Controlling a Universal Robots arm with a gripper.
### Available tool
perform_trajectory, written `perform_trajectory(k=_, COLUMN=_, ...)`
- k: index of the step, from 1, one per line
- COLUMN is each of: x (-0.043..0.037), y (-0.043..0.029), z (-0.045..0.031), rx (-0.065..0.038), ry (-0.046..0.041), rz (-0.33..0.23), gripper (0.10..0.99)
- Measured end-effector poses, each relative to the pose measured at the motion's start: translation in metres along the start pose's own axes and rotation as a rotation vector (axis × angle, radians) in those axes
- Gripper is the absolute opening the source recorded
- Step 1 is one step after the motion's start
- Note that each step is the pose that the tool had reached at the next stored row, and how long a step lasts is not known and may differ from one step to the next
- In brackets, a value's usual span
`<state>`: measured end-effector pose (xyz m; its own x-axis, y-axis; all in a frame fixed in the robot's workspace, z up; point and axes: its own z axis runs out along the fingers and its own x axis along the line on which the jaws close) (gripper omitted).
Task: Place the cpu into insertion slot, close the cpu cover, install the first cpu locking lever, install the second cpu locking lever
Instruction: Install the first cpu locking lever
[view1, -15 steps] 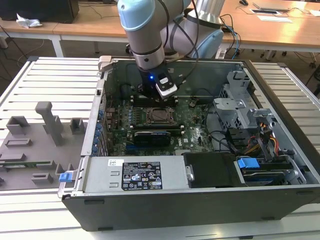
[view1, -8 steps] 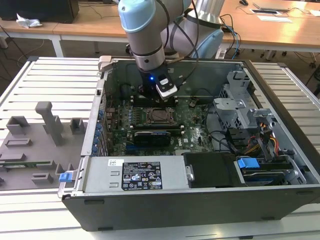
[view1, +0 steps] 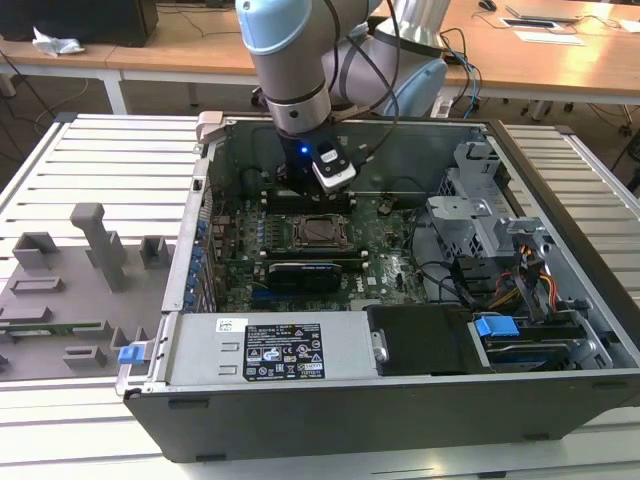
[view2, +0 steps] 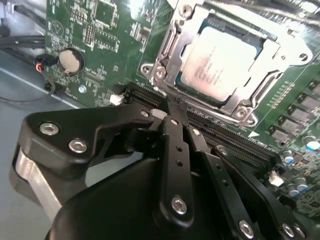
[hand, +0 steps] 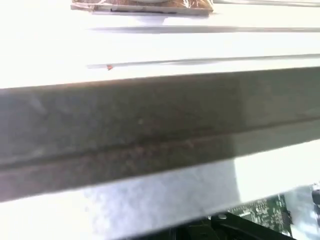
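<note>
While the arm reaches into the open computer case (view1: 330, 400) in the exterior view, the gripper (view1: 300, 185) hangs just beyond the insertion slot (view1: 318, 232). In the second wrist view, the cpu (view2: 222, 62) lies seated under the closed cpu cover (view2: 272, 55), presumably awaiting its levers; the gripper's fingers (view2: 172, 122) are pressed together, grasping nothing.

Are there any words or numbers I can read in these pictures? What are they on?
Black label on the silver box: print too small to read.
White sticker beside it: too small to read.
Top of the cpu: faint print, too blurred to read.
Green board: tiny white marks, unreadable.
So nothing can be quoted.
</note>
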<state>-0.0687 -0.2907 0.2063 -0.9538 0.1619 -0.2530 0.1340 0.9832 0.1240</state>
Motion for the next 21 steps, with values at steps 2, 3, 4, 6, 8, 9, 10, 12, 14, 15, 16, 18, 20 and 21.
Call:
perform_trajectory(k=2, x=-0.0001, y=0.0001, z=-0.0006, rx=0.021, ry=-0.0010, rz=-0.004, gripper=0.106)
perform_trajectory(k=3, x=-0.0002, y=0.0001, z=-0.0009, rx=0.030, ry=-0.0010, rz=-0.005, gripper=0.106)
perform_trajectory(k=4, x=-0.0003, y=0.0002, z=-0.0011, rx=0.041, ry=-0.0008, rz=-0.007, gripper=0.106)
perform_trajectory(k=6, x=-0.0005, y=0.0003, z=-0.0022, rx=0.062, ry=-0.0011, rz=-0.011, gripper=0.106)
perform_trajectory(k=8, x=-0.0008, y=0.0004, z=-0.0031, rx=0.079, ry=-0.0029, rz=-0.014, gripper=0.106)
perform_trajectory(k=9, x=-0.0008, y=0.0003, z=-0.0031, rx=0.079, ry=-0.0029, rz=-0.015, gripper=0.106)
perform_trajectory(k=10, x=-0.0008, y=0.0004, z=-0.0031, rx=0.079, ry=-0.0030, rz=-0.015, gripper=0.106)
perform_trajectory(k=12, x=-0.0011, y=0.0005, z=-0.0027, rx=0.079, ry=0.0072, rz=-0.014, gripper=0.106)
perform_trajectory(k=14, x=-0.0027, y=0.0005, z=-0.0021, rx=0.082, ry=0.0485, rz=-0.011, gripper=0.106)
perform_trajectory(k=15, x=-0.0036, y=0.0005, z=-0.0018, rx=0.083, ry=0.0663, rz=-0.009, gripper=0.106)
perform_trajectory(k=16, x=-0.0046, y=0.0006, z=-0.0015, rx=0.085, ry=0.0881, rz=-0.008, gripper=0.106)
perform_trajectory(k=18, x=-0.0050, y=0.0006, z=-0.0014, rx=0.086, ry=0.0989, rz=-0.007, gripper=0.106)
perform_trajectory(k=20, x=-0.0050, y=0.0006, z=-0.0014, rx=0.085, ry=0.0990, rz=-0.007, gripper=0.106)
perform_trajectory(k=21, x=-0.0051, y=0.0006, z=-0.0014, rx=0.085, ry=0.0990, rz=-0.007, gripper=0.106)
